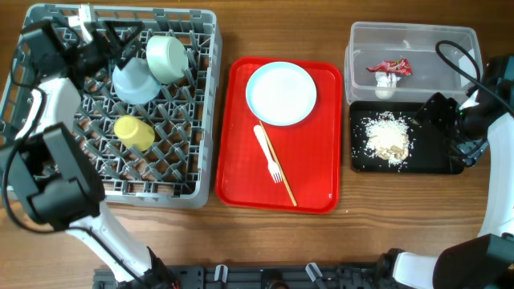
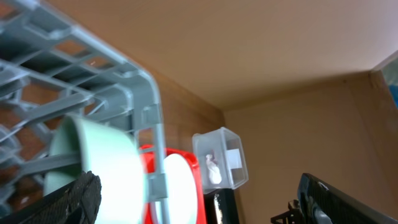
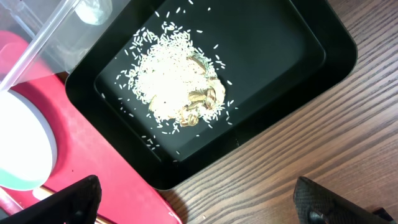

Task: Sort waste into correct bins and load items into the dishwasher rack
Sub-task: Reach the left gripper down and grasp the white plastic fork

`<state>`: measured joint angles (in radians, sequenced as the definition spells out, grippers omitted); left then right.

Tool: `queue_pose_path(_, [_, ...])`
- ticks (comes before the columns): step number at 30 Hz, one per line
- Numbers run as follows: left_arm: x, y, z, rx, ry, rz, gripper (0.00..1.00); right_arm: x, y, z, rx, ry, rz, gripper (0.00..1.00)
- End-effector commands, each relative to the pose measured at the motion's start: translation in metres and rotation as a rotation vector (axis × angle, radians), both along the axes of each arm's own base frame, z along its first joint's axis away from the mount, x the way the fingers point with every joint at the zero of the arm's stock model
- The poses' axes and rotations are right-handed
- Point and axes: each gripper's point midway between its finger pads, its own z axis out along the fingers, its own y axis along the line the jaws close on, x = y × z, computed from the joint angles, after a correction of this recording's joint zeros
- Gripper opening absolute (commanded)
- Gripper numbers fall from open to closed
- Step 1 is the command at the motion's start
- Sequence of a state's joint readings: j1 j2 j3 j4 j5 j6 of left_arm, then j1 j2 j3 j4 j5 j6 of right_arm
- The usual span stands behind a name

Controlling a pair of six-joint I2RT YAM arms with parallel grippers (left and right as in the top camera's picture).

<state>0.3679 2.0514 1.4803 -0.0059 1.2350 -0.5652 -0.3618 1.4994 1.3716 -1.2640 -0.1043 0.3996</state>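
Note:
The grey dishwasher rack (image 1: 201, 120) holds the pale green bowl (image 1: 166, 58), the pale blue bowl (image 1: 132, 80) and the yellow cup (image 1: 133, 132). My left gripper (image 1: 112, 44) is open and empty at the rack's far side, beside the green bowl (image 2: 93, 162). The white plate (image 1: 281, 94), white fork (image 1: 269, 156) and chopsticks (image 1: 281, 172) lie on the red tray (image 1: 321, 185). The red-and-white wrapper (image 1: 389, 68) is in the clear tub (image 1: 414, 36). The food scraps (image 1: 387, 138) lie in the black tray (image 1: 434, 156). My right gripper (image 1: 438, 112) is open and empty above that tray (image 3: 298, 50).
In the right wrist view, the scraps (image 3: 177, 84) fill the black tray's middle, with the red tray (image 3: 93, 168) and plate edge (image 3: 18, 149) to the left. Bare wooden table (image 3: 298, 155) lies along the black tray's other side. A black cable (image 1: 462, 68) loops over the tub.

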Motion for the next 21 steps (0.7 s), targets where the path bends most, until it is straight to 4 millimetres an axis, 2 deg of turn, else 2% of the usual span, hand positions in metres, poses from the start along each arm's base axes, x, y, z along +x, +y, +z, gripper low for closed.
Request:
queue_pose_path(1, [-0.009,0.001,0.054,0.076,-0.083,0.057,1.00,0.003,-0.001,0.012,-0.008,-0.038,0.006,1.00])
queue_pose_path(3, [-0.012,-0.002,0.059,0.116,-0.084,0.073,1.00,0.004,-0.001,0.012,-0.008,-0.039,0.006,1.00])
queue_pose_path(7, [-0.022,-0.019,0.050,0.267,-0.018,0.121,1.00,0.004,-0.001,0.012,-0.008,-0.039,0.006,1.00])
queue_pose_path(12, [-0.041,-0.085,0.026,0.496,0.069,0.067,1.00,0.004,-0.001,0.012,-0.008,-0.039,0.006,1.00])
queue_pose_path(13, [-0.045,-0.109,0.015,0.573,0.097,0.054,1.00,0.004,-0.001,0.012,-0.008,-0.039,0.007,1.00])
queue_pose_path(18, [-0.059,-0.160,-0.011,0.817,0.122,0.054,1.00,0.004,-0.001,0.012,-0.009,-0.039,0.011,1.00])
queue_pose_path(21, [-0.080,-0.194,-0.021,0.910,0.140,0.022,1.00,0.004,-0.001,0.012,-0.011,-0.039,0.019,1.00])
